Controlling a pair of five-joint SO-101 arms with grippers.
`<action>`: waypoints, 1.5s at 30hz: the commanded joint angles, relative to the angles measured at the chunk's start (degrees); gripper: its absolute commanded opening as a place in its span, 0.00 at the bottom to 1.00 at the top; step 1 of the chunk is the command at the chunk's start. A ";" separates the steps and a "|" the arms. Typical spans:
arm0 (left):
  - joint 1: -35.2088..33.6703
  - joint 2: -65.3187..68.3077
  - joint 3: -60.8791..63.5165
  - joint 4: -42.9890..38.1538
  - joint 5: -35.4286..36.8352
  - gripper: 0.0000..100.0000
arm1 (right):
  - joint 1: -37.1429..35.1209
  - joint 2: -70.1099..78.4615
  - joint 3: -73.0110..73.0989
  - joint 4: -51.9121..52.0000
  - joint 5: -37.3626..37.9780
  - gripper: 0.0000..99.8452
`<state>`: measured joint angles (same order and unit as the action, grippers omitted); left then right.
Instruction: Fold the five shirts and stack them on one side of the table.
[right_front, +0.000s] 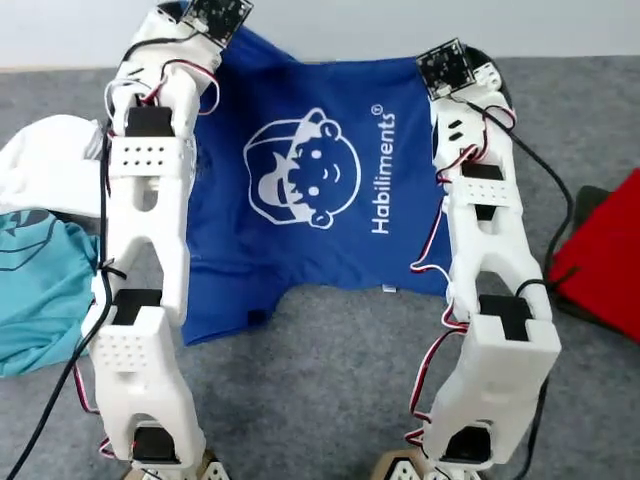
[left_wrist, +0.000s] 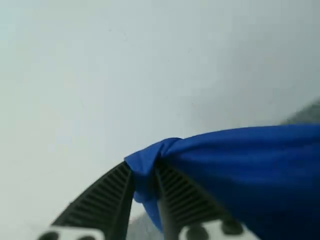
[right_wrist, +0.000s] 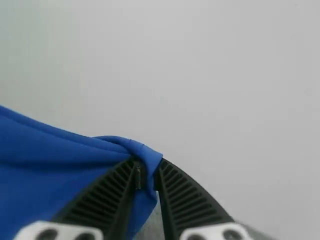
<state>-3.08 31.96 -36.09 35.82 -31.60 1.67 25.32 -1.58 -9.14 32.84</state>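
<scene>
A blue shirt (right_front: 300, 200) with a white cartoon print lies spread between my two arms on the grey table (right_front: 330, 390). Its far edge is lifted at both corners. My left gripper (left_wrist: 145, 175) is shut on a bunched corner of the blue shirt (left_wrist: 240, 170), at the far left of the table in the high view. My right gripper (right_wrist: 147, 167) is shut on the other corner of the blue shirt (right_wrist: 55, 170), at the far right. Both wrist views face a pale wall behind the cloth.
A white shirt (right_front: 45, 160) and a teal shirt (right_front: 35, 290) lie crumpled at the left edge. A red shirt (right_front: 605, 255) over something dark sits at the right edge. Grey table shows in front of the blue shirt.
</scene>
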 joint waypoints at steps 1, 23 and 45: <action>-0.26 -1.32 -3.56 11.08 -0.09 0.00 | 1.10 -1.10 -3.43 7.08 0.53 0.01; 1.76 -1.32 -11.56 64.70 -2.11 0.00 | 1.89 -13.14 -3.43 61.67 0.18 0.01; 2.81 -26.46 20.18 64.70 -10.02 0.00 | 2.33 -22.20 -3.52 86.81 0.44 0.01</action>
<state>-0.53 12.70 -17.10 98.95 -41.01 3.69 8.35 -1.67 76.13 32.92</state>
